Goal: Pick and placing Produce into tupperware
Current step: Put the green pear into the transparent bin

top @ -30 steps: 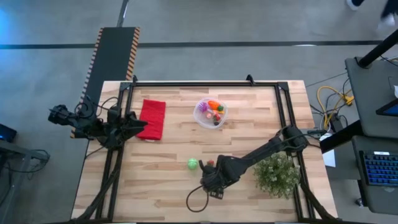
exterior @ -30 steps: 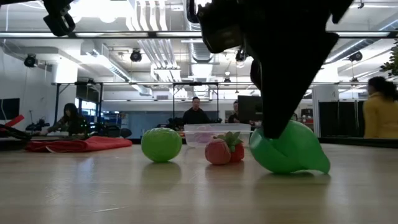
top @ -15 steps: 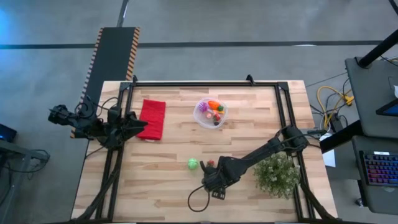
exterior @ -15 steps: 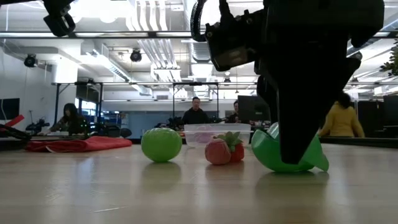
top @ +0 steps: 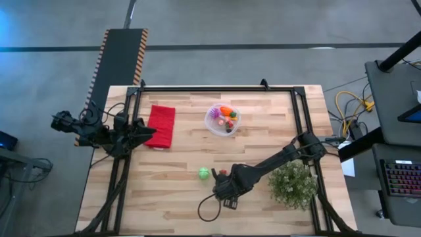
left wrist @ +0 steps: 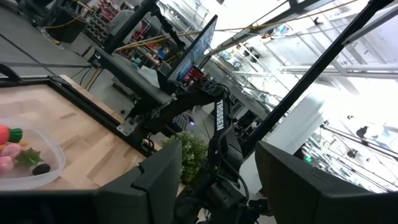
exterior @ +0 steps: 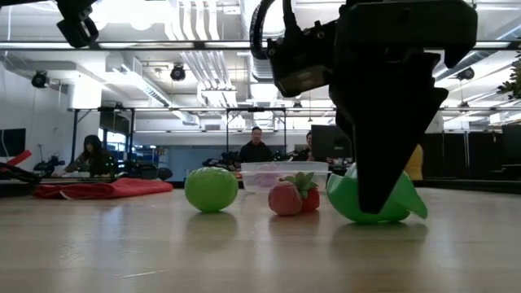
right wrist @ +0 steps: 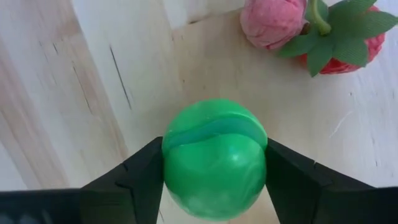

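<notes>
The right arm's tool (right wrist: 214, 180) is down at the near middle of the pale wooden counter (top: 171, 197), its two dark fingers (right wrist: 134, 180) closed against both sides of a smooth glossy green toy fruit (right wrist: 214, 158) that, in the low view, sits on or just above the wood. Just beside it lie a small red-and-pink strawberry-like piece with green leaves (right wrist: 314, 31) and, a little further along, a round bright green ball (top: 204, 173). The small round clear plastic container (top: 222, 120), already holding orange, red and pink pieces, sits well apart towards the far middle of the counter. The left arm's tool (top: 148, 133) waits over the flat red folded cloth (top: 161, 125), its fingers spread and empty. The risk, I judge, is the slick rounded fruit squirting out of the pinch during the lift, or dropping short of the container's rim.
</notes>
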